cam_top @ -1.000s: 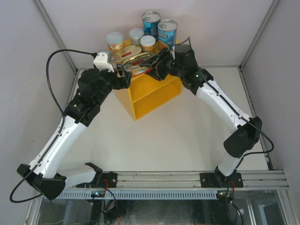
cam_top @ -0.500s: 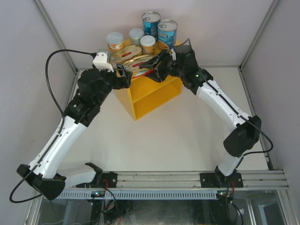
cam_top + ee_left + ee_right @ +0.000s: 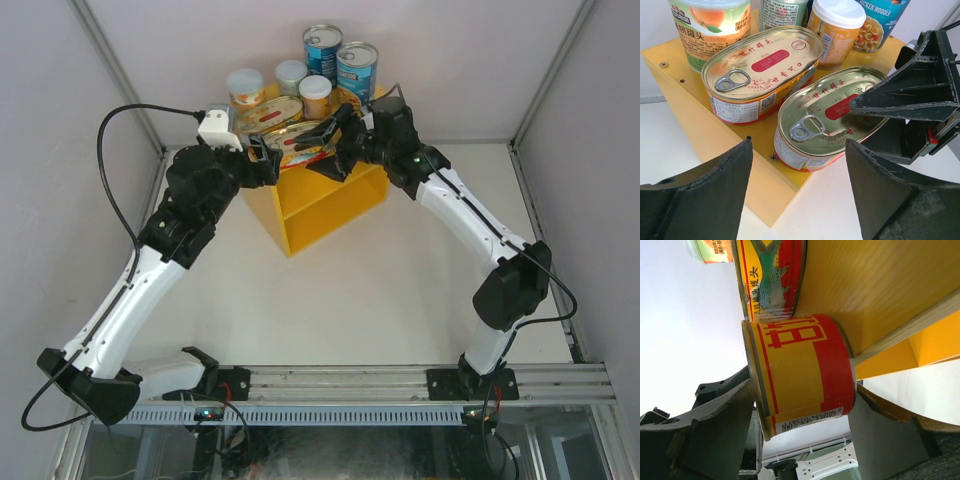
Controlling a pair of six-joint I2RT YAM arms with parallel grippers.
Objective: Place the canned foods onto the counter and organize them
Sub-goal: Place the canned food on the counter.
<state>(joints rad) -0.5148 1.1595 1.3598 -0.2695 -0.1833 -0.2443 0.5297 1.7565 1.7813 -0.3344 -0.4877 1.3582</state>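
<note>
7 canned foods, all on the flat top of the yellow counter, upper centre of the top view. Count: 2 tall blue cans at the top of the group, 3 small pale-lidded cans left of and below them, 2 oval tins lowest, by the counter's front edge.

The near oval tin lies flat, with 1 end poking past that edge. The right gripper is spread around that end, 1 finger over the lid and 1 underneath; can't tell if either touches. The left gripper is spread too, nothing between its fingers, just off the edge and facing both tins.

The left wrist view gives the 2 pull-tab lids and the overhang. The right wrist view gives only the tin's red-yellow side and a fish label on the tin behind. The tall cans show whole only from above.

White table lies open across the lower centre, between the 2 arms. 1 wall stands close behind the counter.
</note>
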